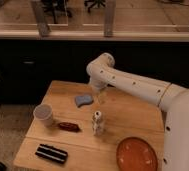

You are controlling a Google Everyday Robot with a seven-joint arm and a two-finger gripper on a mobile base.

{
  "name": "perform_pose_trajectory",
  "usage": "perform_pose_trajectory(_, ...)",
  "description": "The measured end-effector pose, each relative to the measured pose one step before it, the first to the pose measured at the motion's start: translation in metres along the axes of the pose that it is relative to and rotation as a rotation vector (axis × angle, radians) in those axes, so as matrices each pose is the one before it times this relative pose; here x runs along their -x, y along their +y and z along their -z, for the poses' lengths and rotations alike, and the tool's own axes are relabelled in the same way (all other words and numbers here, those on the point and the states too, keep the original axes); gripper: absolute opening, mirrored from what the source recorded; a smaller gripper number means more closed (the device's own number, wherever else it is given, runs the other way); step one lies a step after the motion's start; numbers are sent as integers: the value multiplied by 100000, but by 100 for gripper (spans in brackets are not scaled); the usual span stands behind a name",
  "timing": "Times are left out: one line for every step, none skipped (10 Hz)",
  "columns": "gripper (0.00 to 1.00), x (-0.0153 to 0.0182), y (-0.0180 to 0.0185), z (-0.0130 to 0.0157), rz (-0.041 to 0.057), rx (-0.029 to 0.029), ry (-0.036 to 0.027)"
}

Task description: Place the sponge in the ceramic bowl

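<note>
A blue-grey sponge (83, 100) lies flat on the wooden table (128, 115), toward its back left. The orange-red ceramic bowl (137, 154) sits at the front right corner with nothing in it. My white arm reaches in from the right, and the gripper (100, 96) hangs pointing down just right of the sponge, a little above the tabletop. It holds nothing that I can see.
A pale cup (43, 114) stands at the table's left edge. A dark red packet (68, 126) lies beside it, a black ribbed block (51, 153) near the front left, and a small white bottle (97, 123) stands mid-table between sponge and bowl.
</note>
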State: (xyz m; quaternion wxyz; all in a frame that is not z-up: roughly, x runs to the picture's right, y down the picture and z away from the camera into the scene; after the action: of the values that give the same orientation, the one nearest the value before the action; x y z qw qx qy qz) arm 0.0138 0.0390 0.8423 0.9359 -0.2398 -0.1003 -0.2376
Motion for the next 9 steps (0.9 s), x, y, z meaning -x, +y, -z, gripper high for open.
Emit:
perform_pose_trajectory(80,506,-514,-515,873,106,-404)
perform_pose_trajectory(80,641,-650,-607,1266,19,-175)
perform_pose_trajectory(80,295,-302,-239,68,5,-477)
perform_pose_trajectory(80,-95,-122,-291,262,70,-93)
perform_pose_trajectory(80,-144,-293,-254,642,-51,-88)
perform_pose_trajectory(80,414,-850,-414,1847,58,-523)
perform_pose_trajectory(80,610,-594,-200,904,-241,-632)
perform_pose_trajectory(80,113,37,-294,-52,641,-213)
perform_pose_trajectory(80,-46,-161,-385,25,124,142)
